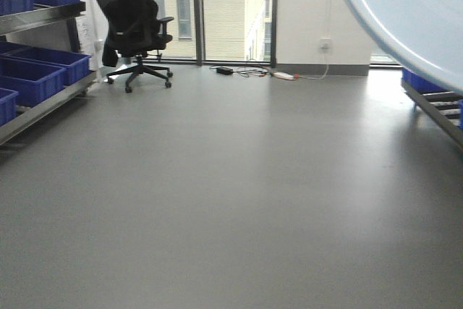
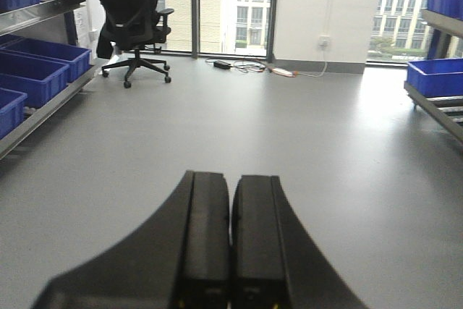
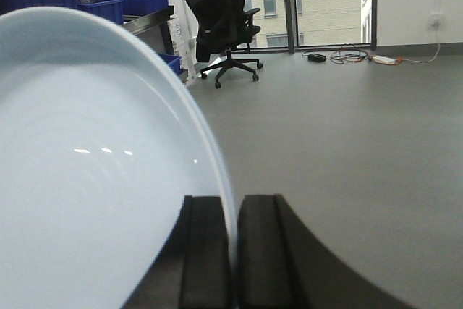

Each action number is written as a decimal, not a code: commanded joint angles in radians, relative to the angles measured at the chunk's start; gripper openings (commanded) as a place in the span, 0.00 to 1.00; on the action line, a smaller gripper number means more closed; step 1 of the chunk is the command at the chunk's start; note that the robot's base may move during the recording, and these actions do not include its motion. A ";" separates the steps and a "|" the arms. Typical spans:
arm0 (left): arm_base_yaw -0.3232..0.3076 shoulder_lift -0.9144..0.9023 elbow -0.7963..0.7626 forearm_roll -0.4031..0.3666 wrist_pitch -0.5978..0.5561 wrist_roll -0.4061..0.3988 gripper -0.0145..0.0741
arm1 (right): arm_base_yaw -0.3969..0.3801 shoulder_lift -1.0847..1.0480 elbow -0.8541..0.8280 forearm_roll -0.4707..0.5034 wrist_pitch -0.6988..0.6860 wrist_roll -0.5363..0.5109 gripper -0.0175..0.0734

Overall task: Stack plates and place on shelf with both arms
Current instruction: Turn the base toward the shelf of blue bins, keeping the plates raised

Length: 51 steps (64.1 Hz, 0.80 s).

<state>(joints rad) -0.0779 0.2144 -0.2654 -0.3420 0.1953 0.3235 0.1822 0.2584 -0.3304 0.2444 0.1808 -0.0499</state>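
My right gripper (image 3: 235,208) is shut on the rim of a pale bluish-white glossy plate (image 3: 87,164). The plate is held up in the air and fills the left of the right wrist view. Its edge also shows at the top right of the front view (image 1: 412,12). I see only one plate; a second is out of view. My left gripper (image 2: 231,186) is shut and empty, held above the grey floor. A steel shelf rack (image 1: 43,103) runs along the left wall and another steel rack (image 1: 434,106) stands at the right. Neither gripper shows in the front view.
Blue plastic crates (image 1: 40,63) sit on the left rack, and more blue crates (image 2: 434,77) on the right rack. A black office chair (image 1: 134,27) stands by the far windows. Cables and a power strip (image 1: 268,72) lie on the floor there. Grey floor (image 1: 231,193) lies between the racks.
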 commanded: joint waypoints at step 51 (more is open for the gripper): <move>0.002 0.009 -0.034 -0.015 -0.082 -0.011 0.25 | -0.003 0.008 -0.031 0.004 -0.110 -0.002 0.25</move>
<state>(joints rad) -0.0779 0.2144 -0.2654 -0.3420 0.1953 0.3235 0.1822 0.2584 -0.3304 0.2444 0.1808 -0.0499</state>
